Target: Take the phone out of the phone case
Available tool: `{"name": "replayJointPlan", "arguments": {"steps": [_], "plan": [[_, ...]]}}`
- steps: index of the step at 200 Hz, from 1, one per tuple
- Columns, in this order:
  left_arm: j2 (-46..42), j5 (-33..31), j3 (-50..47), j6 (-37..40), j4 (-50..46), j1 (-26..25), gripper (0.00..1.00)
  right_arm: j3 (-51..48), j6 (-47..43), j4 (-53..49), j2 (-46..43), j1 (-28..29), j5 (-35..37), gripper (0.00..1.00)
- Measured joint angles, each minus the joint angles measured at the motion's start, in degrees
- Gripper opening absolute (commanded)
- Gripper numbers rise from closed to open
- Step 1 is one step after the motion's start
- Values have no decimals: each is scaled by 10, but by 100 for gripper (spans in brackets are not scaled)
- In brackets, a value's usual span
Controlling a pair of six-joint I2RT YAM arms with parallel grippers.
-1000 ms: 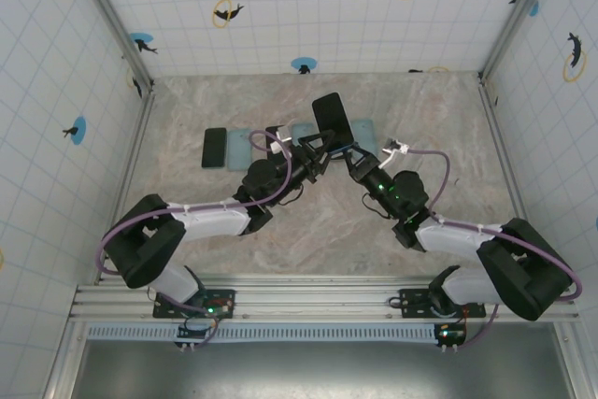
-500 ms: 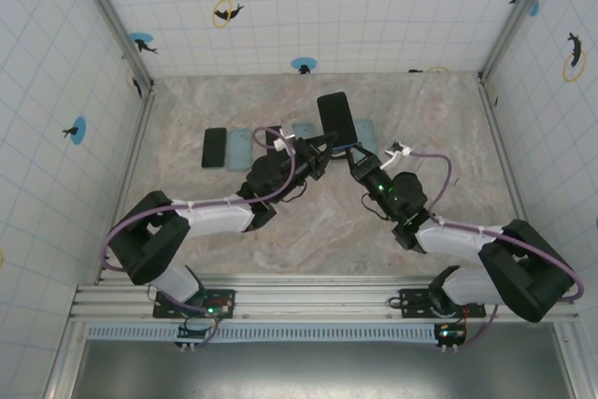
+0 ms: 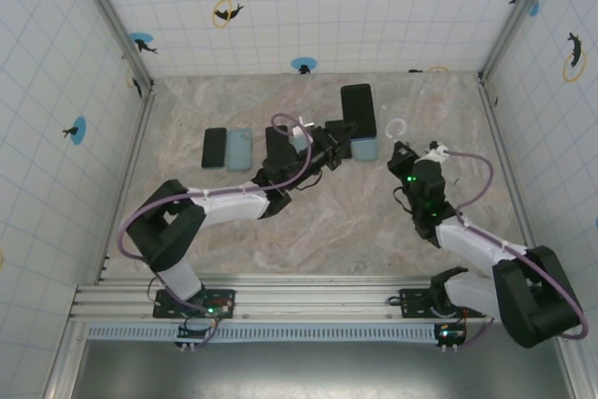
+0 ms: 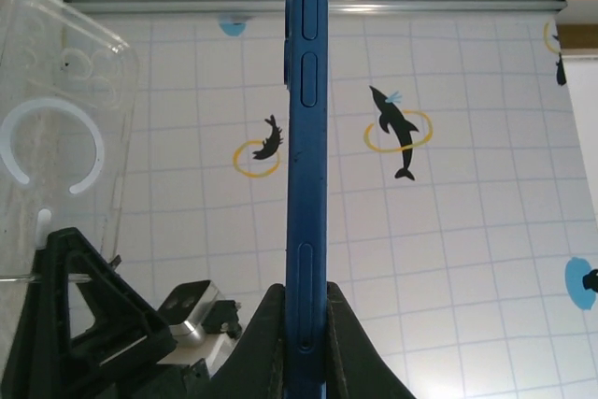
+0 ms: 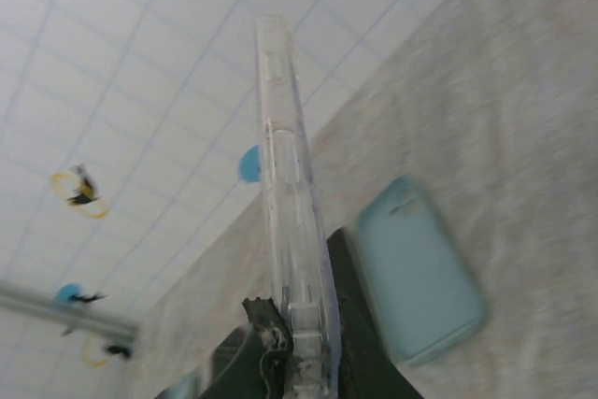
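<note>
The phone (image 3: 358,110), dark with blue edges, is held up over the middle of the table, and my left gripper (image 3: 342,132) is shut on its near end. In the left wrist view the phone (image 4: 306,128) stands edge-on between the black fingers of the left gripper (image 4: 306,338). The clear phone case (image 3: 397,128), with its white ring, is apart from the phone, to its right, with my right gripper (image 3: 403,146) shut on it. In the right wrist view the case (image 5: 285,203) rises edge-on from the right gripper (image 5: 301,357). The case (image 4: 58,137) also hangs at the left of the left wrist view.
A black phone (image 3: 214,148) and a pale blue case (image 3: 240,149) lie at the left of the table. Another pale blue case (image 3: 365,148) lies under the held phone and shows as the pale blue case (image 5: 420,268) in the right wrist view. Tiled walls close in the marbled table (image 3: 327,221).
My left gripper has shut on the phone and carried it right and farther back. The right arm has drawn back to the right with the clear case, so phone and case are now apart.
</note>
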Motion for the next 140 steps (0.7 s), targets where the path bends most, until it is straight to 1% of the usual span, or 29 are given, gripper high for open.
{"name": "replayJointPlan", "arguments": {"steps": [22,37,67,101,140], "plan": [[60,17,47,-6,0,0,1,5,-35,-43,-22,-77,-23,0],[111,26,85,-8,-1,0,1,22,-66,-79,-24,-129,-52,0],[202,39,160,-8,-30,0,2,61,-117,-131,-24,-196,-101,0],[298,50,264,-5,-86,0,2,71,-153,-155,-21,-233,-134,0],[380,51,369,12,-173,0,3,74,-171,-173,6,-237,-157,0]]}}
